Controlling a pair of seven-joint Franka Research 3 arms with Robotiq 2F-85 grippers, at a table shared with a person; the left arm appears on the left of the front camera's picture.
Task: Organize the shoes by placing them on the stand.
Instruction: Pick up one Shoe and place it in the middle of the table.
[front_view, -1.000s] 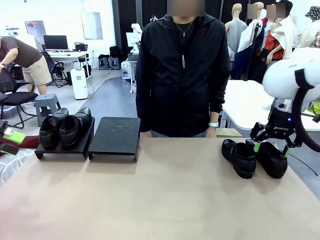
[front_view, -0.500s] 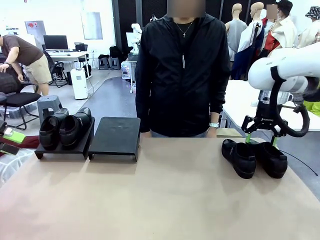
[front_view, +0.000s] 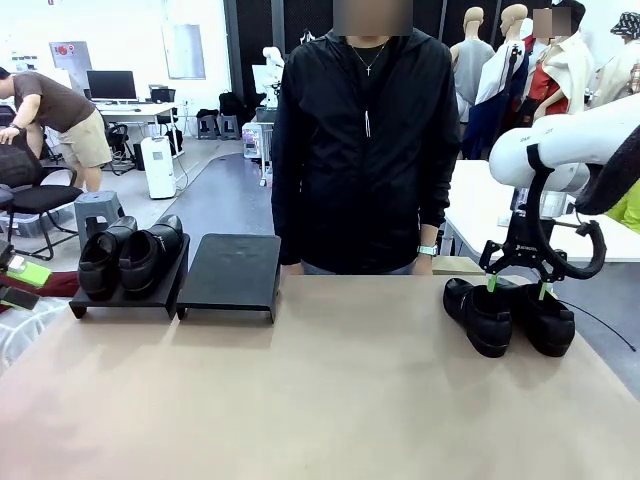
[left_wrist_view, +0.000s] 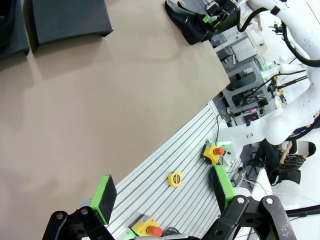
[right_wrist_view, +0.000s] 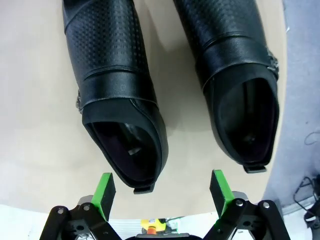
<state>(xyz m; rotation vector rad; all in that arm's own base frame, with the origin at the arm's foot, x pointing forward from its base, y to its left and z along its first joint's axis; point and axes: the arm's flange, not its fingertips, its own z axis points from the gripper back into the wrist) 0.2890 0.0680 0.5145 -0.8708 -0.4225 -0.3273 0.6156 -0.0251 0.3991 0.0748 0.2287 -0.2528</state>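
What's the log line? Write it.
right gripper open over heels of tabletop loafers | left gripper open beside table | other loafers on left stand

glossy black leather shoes (right_wrist_view: 112, 65) with perforated uppers, matt black stand (front_view: 232, 268), smooth matt tan tabletop (front_view: 330, 400)

Shell of right arm (front_view: 560, 150) glossy white, rounded; black cable loops off the wrist toward 4 o'clock. On right gripper (front_view: 517, 288): black linkage frame, green pads, silver screws at joints. Same build on left gripper (left_wrist_view: 162, 192).
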